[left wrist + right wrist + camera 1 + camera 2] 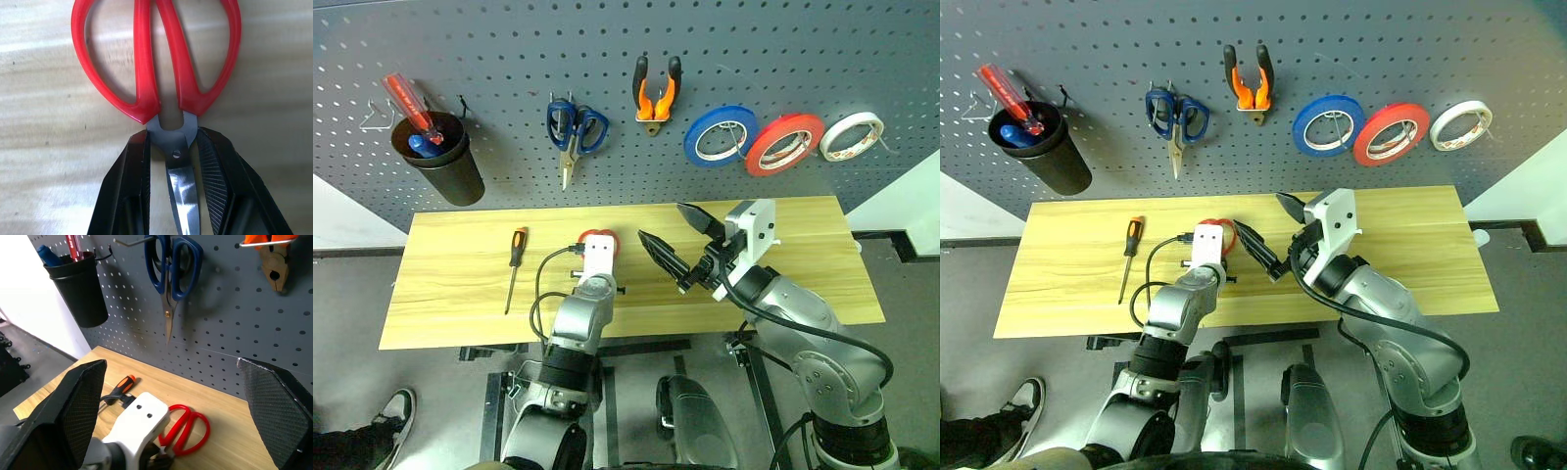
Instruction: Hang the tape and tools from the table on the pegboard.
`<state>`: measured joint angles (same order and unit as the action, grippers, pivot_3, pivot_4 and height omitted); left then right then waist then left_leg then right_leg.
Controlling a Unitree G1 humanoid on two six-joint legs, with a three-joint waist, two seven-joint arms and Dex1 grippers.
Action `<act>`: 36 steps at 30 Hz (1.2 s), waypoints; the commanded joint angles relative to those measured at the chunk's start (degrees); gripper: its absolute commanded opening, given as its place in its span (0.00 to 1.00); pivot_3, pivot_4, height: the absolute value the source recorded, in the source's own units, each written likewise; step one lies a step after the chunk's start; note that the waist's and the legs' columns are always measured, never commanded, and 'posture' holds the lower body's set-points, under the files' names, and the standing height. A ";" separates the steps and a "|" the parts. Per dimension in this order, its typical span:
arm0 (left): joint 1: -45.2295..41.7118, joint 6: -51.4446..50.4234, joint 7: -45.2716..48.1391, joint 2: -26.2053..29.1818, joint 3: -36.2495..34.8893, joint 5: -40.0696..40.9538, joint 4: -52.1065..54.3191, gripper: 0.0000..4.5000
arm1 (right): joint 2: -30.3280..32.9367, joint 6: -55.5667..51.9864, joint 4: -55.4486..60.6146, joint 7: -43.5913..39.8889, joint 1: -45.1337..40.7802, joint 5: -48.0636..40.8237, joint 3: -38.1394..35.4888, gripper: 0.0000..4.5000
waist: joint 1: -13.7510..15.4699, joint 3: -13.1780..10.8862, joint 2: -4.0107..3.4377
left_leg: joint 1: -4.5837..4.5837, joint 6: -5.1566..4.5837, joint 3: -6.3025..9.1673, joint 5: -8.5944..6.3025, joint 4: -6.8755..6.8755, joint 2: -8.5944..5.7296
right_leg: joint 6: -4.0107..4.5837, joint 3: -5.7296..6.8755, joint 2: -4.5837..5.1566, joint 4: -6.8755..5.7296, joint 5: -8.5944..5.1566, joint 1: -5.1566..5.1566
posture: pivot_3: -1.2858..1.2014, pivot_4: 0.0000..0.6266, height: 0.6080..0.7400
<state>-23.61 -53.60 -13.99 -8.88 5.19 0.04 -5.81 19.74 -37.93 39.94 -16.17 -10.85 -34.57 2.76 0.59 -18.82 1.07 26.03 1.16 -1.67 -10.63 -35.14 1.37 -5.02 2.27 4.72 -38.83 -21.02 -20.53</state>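
Now your left gripper (171, 196) pinches the red-handled scissors (156, 63) at the pivot on the table (783, 274), blades running back between its fingers and handles pointing toward the pegboard (509, 49). Your right gripper (680, 245) hovers spread wide just beside them

Left gripper (172, 161) fingers clamped, right gripper (683, 245) fingers spread.

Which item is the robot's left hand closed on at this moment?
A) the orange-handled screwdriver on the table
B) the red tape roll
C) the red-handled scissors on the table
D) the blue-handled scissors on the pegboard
C: in the left wrist view the left hand has its two black fingers pressed against the red-handled scissors near the pivot, as they lie on the table.
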 commanded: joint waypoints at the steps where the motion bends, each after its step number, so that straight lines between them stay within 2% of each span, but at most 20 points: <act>1: 2.96 -4.72 3.25 2.62 3.15 -0.95 4.20 0.23 | 0.58 0.84 1.84 -0.54 0.42 0.23 -0.63 1.00 | -0.02 0.00 -0.01 | 0.03 0.05 0.00 0.02 0.05 0.00 | 0.00 0.01 -0.01 0.09 0.00 -0.01 | 0.51 0.55 0.80; 9: 3.47 -3.77 9.03 10.00 11.14 -3.57 17.16 0.23 | 4.07 0.15 2.86 -4.25 2.16 -3.59 -4.99 1.00 | 0.15 -0.08 0.08 | 0.47 0.32 0.03 0.18 0.07 -0.07 | -0.01 0.11 0.02 0.37 0.01 -0.26 | 0.51 0.51 0.80; 17: 4.11 4.24 10.70 11.95 14.40 -6.67 20.44 0.23 | 7.86 0.36 4.37 -9.41 5.86 -12.20 -11.24 1.00 | 0.06 -0.07 0.08 | 0.46 0.30 0.03 0.18 0.08 -0.09 | -0.02 0.15 0.04 0.45 0.01 -0.21 | 0.51 0.49 0.80; 21: 5.14 15.69 11.55 14.67 17.81 -9.80 22.60 0.23 | 9.47 0.71 5.02 -10.50 7.60 -14.05 -13.02 1.00 | 0.08 -0.07 0.08 | 0.46 0.29 0.03 0.18 0.08 -0.09 | -0.02 0.16 0.04 0.45 0.01 -0.21 | 0.51 0.48 0.80; 29: 8.54 39.38 10.34 19.08 20.37 -16.63 23.77 0.23 | 10.01 2.09 4.35 -10.48 7.56 -13.02 -12.69 1.00 | 0.12 -0.07 0.08 | 0.46 0.27 0.03 0.19 0.04 -0.09 | -0.04 0.18 0.05 0.44 0.02 -0.18 | 0.51 0.46 0.80; 36: 11.25 55.85 7.34 20.14 18.30 -20.97 24.55 0.23 | 10.29 4.07 5.46 -11.80 9.92 -15.74 -15.37 1.00 | 0.22 -0.05 0.08 | 0.46 0.26 0.04 0.19 0.01 -0.10 | -0.05 0.23 0.05 0.41 0.03 -0.17 | 0.51 0.45 0.80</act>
<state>-13.00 -3.18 -4.89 11.18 24.40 -19.42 16.00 29.64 -35.65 42.23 -26.80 -2.40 -48.30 -10.36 0.81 -18.88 1.15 26.49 1.42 -1.60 -10.44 -35.13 1.27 -5.07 2.52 4.77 -38.42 -21.00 -20.69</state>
